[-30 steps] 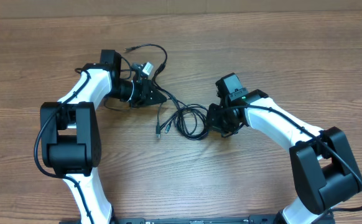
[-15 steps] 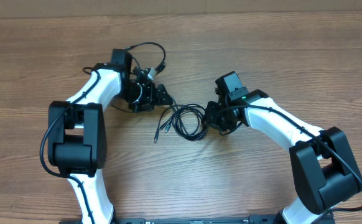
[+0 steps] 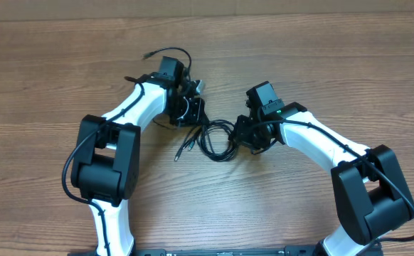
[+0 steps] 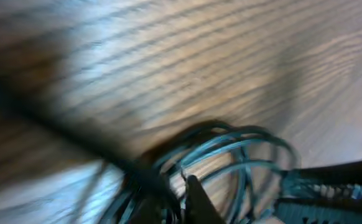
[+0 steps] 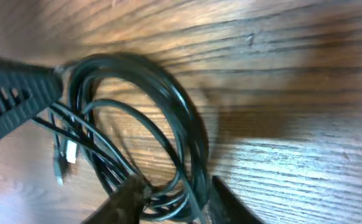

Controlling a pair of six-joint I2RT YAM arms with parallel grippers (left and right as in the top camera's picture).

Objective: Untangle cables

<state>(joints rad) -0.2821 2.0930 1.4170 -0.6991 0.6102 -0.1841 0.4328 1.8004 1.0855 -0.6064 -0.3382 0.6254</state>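
- Wood-grain table (image 3: 335, 64) fills the overhead view, with both arms reaching in toward its middle.
- Compared with 1 second ago, my left arm has swung to the right. Its white link now angles up toward the coil, and the left gripper (image 3: 195, 112) sits close above the coil's upper-left edge instead of well off to the left.
- The right arm has not shifted between frames. The right gripper (image 3: 241, 134) is at the coil's right edge, as before.
- The cables (image 3: 218, 139) lie mid-table as a small coil of black loops between the 2 grippers, in about the same spot as before.
- 2 plug ends (image 3: 183, 150) trail off the coil's lower left.
- The loose strand (image 3: 166, 52) arching behind the left wrist keeps about the same shape as 1 second ago.
- The left wrist view is motion-blurred. I make out the loops and 1 of the fingers (image 4: 196, 202) low in frame, but I cannot tell how the left jaws stand.
- In the right wrist view the right gripper's fingers (image 5: 129, 193) stand parted, with the coil's near strands running between them. The jaws are not closed.
- The left gripper's ribbed finger (image 5: 13, 99) touches the far side of that coil.
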